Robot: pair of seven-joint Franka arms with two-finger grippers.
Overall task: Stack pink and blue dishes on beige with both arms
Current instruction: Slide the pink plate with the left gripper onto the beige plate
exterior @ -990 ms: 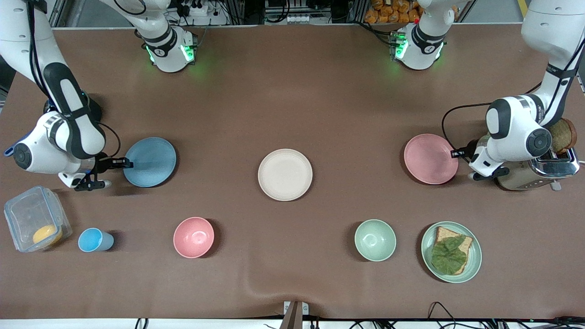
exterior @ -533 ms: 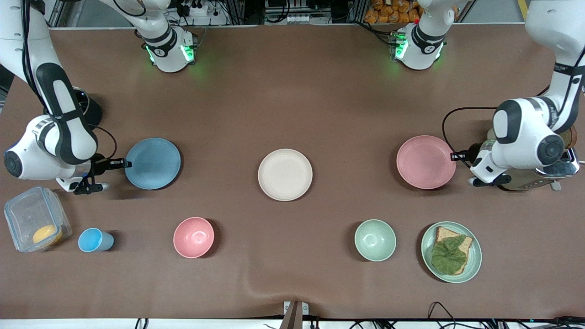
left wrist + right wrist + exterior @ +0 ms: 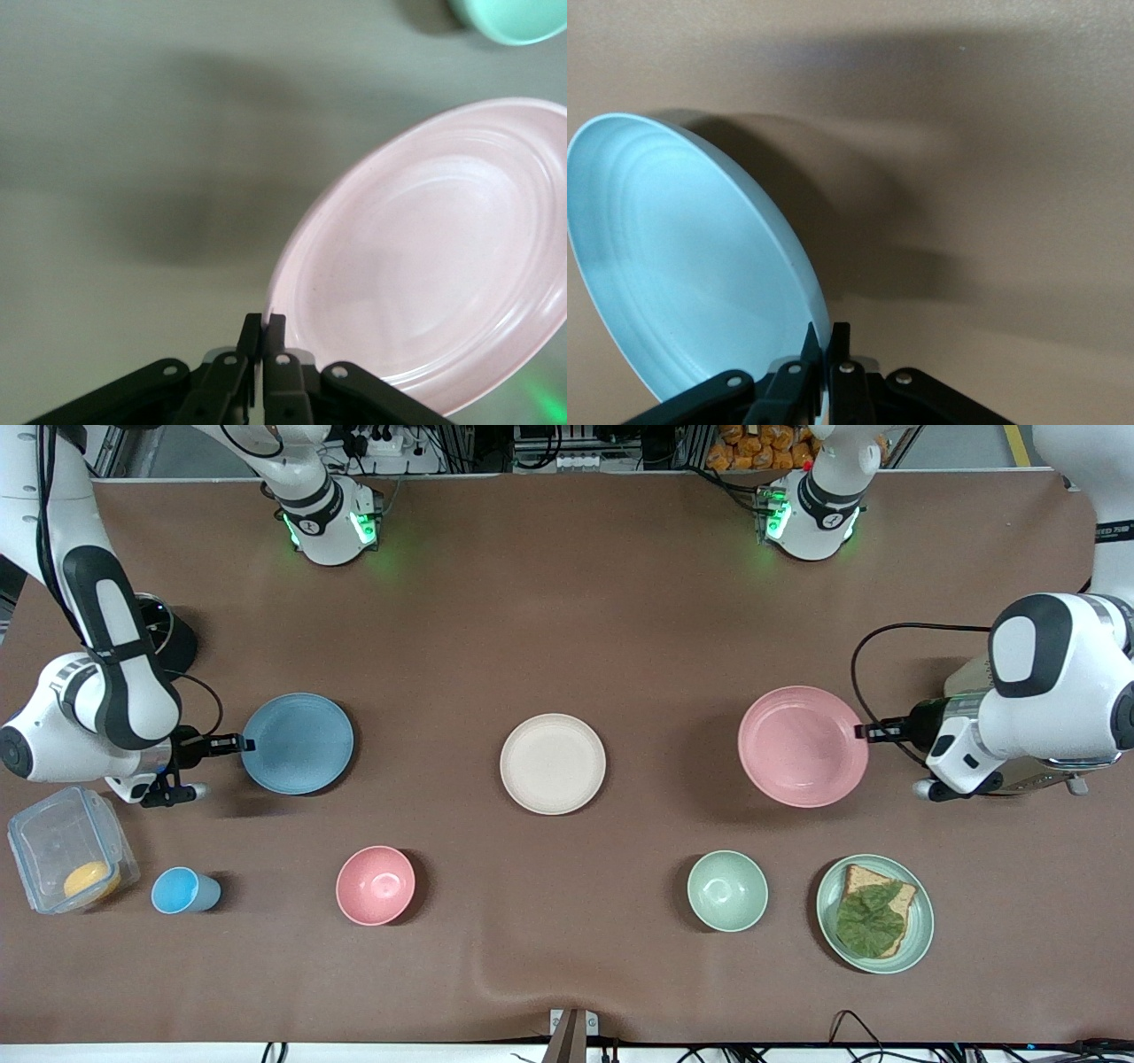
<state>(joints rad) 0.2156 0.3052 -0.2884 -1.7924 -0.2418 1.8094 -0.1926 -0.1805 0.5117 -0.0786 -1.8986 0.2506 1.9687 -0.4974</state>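
Observation:
The beige plate (image 3: 553, 763) lies flat at the table's middle. My left gripper (image 3: 861, 732) is shut on the rim of the pink plate (image 3: 803, 746), which hangs raised and tilted over the table toward the left arm's end. In the left wrist view the gripper (image 3: 263, 324) pinches the pink plate's (image 3: 434, 257) edge. My right gripper (image 3: 241, 741) is shut on the rim of the blue plate (image 3: 298, 743), lifted a little at the right arm's end. The right wrist view shows that gripper (image 3: 826, 335) clamping the blue plate's (image 3: 682, 274) rim.
Nearer the camera stand a blue cup (image 3: 182, 890), a deep pink bowl (image 3: 376, 885), a green bowl (image 3: 727, 890) and a green plate with bread and a leaf (image 3: 874, 913). A clear box (image 3: 66, 860) sits by the right arm. A toaster (image 3: 1054, 771) stands under the left arm.
The left arm has lifted the pink plate and carried it toward the middle. The right arm has raised the blue plate slightly and shifted it a little toward the beige plate.

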